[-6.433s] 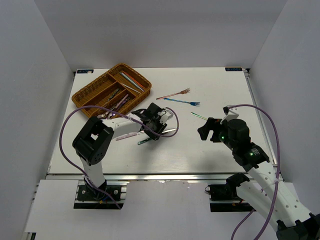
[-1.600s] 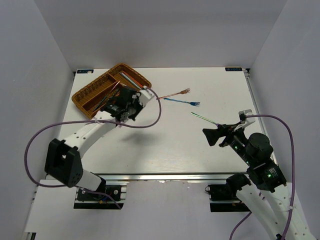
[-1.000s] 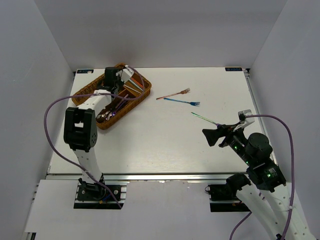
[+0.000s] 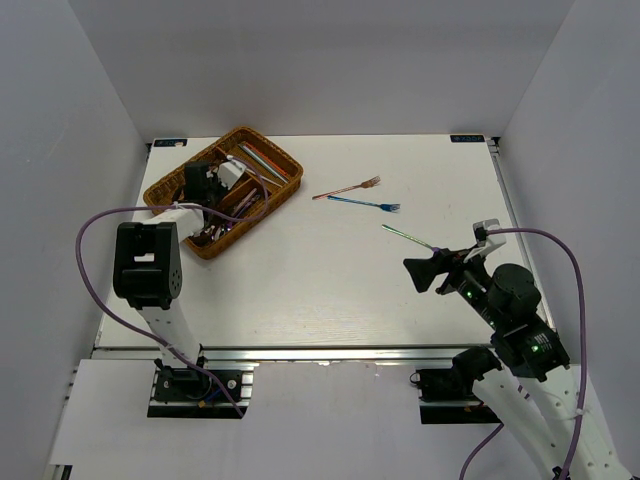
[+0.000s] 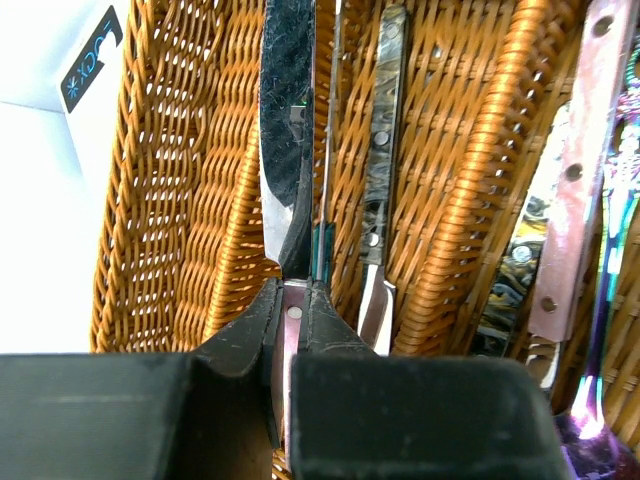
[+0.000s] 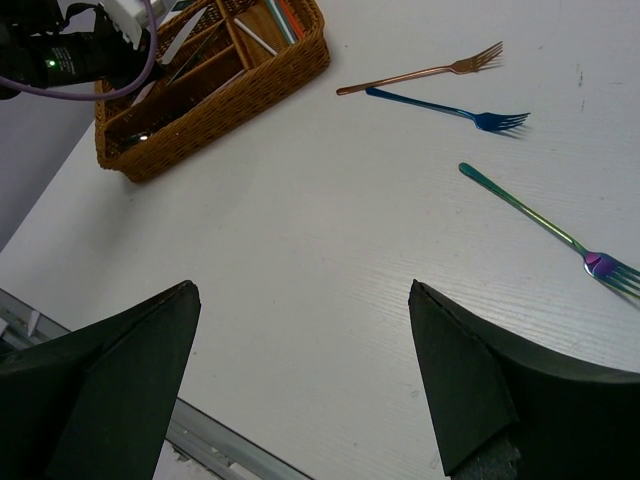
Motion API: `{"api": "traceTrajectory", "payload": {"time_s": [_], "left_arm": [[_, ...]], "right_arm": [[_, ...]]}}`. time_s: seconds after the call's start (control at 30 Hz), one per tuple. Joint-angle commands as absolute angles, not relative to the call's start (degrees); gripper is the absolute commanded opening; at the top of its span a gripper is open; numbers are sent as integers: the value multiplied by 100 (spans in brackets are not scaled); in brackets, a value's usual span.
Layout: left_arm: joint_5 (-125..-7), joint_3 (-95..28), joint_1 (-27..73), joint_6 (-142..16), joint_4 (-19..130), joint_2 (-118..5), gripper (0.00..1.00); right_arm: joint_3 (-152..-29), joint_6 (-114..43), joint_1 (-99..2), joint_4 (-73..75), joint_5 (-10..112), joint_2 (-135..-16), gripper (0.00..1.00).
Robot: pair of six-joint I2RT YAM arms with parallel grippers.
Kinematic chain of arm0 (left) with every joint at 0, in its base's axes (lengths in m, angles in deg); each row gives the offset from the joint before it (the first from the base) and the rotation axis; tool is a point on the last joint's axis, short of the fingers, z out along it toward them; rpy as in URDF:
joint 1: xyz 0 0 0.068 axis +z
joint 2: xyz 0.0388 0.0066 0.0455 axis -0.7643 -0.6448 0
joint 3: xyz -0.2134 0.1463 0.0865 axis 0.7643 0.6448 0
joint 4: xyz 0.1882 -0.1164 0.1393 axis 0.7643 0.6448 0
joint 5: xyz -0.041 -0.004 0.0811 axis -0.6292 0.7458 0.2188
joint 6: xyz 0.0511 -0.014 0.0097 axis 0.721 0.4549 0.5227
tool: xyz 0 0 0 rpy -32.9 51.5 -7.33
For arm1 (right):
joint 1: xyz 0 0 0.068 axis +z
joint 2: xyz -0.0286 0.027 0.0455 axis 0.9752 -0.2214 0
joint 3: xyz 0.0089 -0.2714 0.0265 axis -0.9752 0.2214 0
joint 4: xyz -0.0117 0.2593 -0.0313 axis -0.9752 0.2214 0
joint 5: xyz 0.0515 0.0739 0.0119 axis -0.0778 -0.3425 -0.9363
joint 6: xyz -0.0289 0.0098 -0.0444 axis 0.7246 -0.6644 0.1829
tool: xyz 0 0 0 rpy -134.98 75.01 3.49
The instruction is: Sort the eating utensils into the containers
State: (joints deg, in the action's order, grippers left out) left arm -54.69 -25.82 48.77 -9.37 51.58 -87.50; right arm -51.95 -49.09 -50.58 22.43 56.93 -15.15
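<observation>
The brown wicker tray (image 4: 287,166) stands at the far left and holds several utensils. My left gripper (image 4: 203,181) is low inside its left compartment. In the left wrist view it (image 5: 293,300) is shut on the pink riveted handle of a silver knife (image 5: 286,110), whose blade points along the compartment. A marbled-handle knife (image 5: 380,150) lies beside it. A rose-gold fork (image 4: 347,188), a blue fork (image 4: 365,204) and a green iridescent fork (image 4: 408,236) lie on the table. My right gripper (image 4: 425,272) is open and empty, hovering just near of the green fork (image 6: 525,215).
The tray's woven walls (image 5: 190,180) and dividers (image 5: 480,180) stand close on both sides of the left fingers. A rose-gold riveted handle (image 5: 575,170) lies in the neighbouring compartment. The right wrist view shows the tray (image 6: 250,95) far left and the table's near rail (image 6: 215,445).
My left arm has carried the knife from mid-table to the tray and, in the last second, shifted left and lower into the left compartment. The right arm pulled back earlier, then stayed nearly still.
</observation>
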Motion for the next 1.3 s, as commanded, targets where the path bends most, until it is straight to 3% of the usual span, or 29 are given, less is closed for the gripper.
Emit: {"api": "traceTrajectory", "payload": {"time_s": [0.0, 0.1, 0.23, 0.3, 0.37, 0.43, 0.53, 0.77, 1.17, 1.27], "left_arm": [[-5681, -2764, 4888, -1062, 5136, -8678, 8], [-5743, -2694, 4879, -1054, 5084, -8669, 9], [-5507, -2624, 4879, -1203, 4864, -8687, 37], [-5471, -2685, 4879, -1256, 4863, -8713, 44], [-5506, -2825, 4879, -1308, 4977, -8757, 58], [-5576, -3053, 4879, -1396, 5153, -8871, 62], [-5742, -3360, 4880, -1466, 5364, -9064, 61], [-6358, -4389, 4879, -1792, 6190, -9750, 36], [-6376, -4417, 4879, -1827, 5945, -10269, 29], [-6332, -4425, 4879, -1757, 6049, -10269, 20]], "right_arm": [[-5126, -4844, -5067, 1948, 5686, -1552, 89], [-5099, -4844, -5067, 1913, 5704, -1560, 89], [-5108, -4844, -5075, 1922, 5704, -1561, 89], [-5099, -4844, -5067, 1930, 5713, -1561, 89], [-5090, -4844, -5067, 1930, 5721, -1552, 89], [-5073, -4835, -5075, 1922, 5730, -1561, 89], [-5064, -4844, -5067, 1922, 5739, -1578, 89], [-5029, -4853, -5075, 1904, 5765, -1639, 89], [-5055, -4853, -5067, 1913, 5827, -1745, 89], [-5055, -4861, -5067, 1887, 5827, -1789, 89]]}}
